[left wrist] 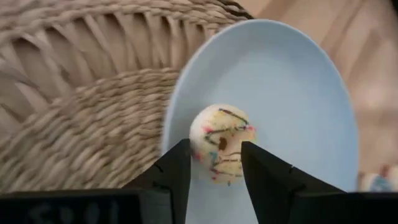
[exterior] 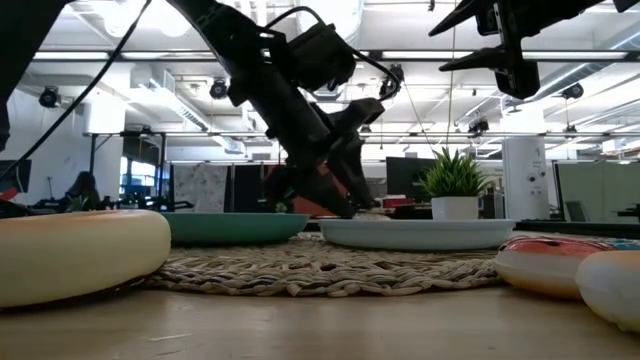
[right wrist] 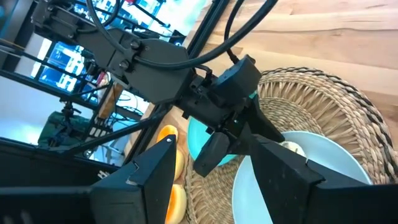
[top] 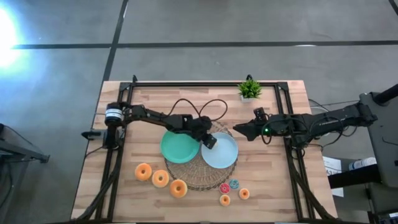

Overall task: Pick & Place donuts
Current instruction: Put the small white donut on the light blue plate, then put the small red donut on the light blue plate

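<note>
My left gripper (top: pixel 209 140) reaches down over the left part of the light-blue plate (top: pixel 225 157), shut on a small white-frosted donut with sprinkles (left wrist: pixel 222 132). The right gripper (top: pixel 240 131) hovers open above the plate's far right side, touching nothing. Three large orange-tan donuts (top: pixel 160 178) lie in a row on the wood near the left front. Several coin-sized donuts, red (top: pixel 224 188), blue (top: pixel 234 183) and orange (top: pixel 244 193), lie right of them. The green plate (top: pixel 177 148) and the blue one rest on the woven mat (top: pixel 198 176). My left gripper (left wrist: pixel 214 147) pinches the small white donut by two opposite sides of its ring (left wrist: pixel 198 148), between the free ends of its fingers (left wrist: pixel 179 169). It slants down from the table's left. The frosted face and hole point toward the wrist camera. Whether the donut touches the plate (left wrist: pixel 292 93), I cannot tell.
A potted plant (top: pixel 249 89) stands at the far edge, right of centre. Black cables (top: pixel 200 107) loop over the far half of the table. Dark frame rails (top: pixel 292 168) run along both sides. Bare wood lies between the small donuts and the near edge.
</note>
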`<state>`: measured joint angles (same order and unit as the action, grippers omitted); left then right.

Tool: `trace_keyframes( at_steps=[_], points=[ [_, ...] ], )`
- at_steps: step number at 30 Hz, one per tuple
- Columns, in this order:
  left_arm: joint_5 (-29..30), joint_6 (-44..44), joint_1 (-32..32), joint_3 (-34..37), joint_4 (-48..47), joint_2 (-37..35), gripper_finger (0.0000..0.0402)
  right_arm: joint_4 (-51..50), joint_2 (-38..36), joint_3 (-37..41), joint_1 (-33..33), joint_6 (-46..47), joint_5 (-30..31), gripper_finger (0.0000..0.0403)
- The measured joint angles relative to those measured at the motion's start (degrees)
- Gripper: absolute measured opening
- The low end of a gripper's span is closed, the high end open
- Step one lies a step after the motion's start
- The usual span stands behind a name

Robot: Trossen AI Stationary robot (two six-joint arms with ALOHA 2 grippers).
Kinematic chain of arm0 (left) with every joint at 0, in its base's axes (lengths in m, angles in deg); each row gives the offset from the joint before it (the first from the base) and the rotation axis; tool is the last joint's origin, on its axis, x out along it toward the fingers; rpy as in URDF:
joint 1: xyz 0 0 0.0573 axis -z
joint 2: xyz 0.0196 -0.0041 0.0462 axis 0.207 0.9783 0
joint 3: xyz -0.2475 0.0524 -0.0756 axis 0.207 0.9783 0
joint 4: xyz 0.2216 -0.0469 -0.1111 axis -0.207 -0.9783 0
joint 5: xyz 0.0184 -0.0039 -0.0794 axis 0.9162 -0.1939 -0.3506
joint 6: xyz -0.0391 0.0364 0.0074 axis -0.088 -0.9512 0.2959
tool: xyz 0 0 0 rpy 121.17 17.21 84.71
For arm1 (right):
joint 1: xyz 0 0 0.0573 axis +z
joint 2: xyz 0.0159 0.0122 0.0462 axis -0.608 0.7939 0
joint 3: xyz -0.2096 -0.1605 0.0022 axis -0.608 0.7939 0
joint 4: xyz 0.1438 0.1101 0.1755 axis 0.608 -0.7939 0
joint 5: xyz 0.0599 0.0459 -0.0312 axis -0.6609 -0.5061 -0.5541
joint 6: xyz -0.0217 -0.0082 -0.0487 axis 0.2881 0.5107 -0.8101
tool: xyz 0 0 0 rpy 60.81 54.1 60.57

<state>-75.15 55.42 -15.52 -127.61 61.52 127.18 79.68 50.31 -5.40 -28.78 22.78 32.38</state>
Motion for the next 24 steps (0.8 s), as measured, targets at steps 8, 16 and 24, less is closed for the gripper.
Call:
trace_keyframes(
  at_steps=[8,16,24],
  points=[
    [1.39,-1.86,0.04,0.09,-2.42,-2.17,0.0119,-0.02,0.0,0.0,0.01,-0.39,-0.11,0.0196],
    [5.06,-15.56,5.79,0.11,-4.59,-10.77,0.0119,-11.49,0.18,-0.07,5.91,-2.46,-13.26,0.0196],
    [16.82,-16.79,12.92,0.13,-10.07,-16.31,0.0119,-15.29,7.25,-0.03,22.76,1.53,-13.16,0.0196]
  ],
)
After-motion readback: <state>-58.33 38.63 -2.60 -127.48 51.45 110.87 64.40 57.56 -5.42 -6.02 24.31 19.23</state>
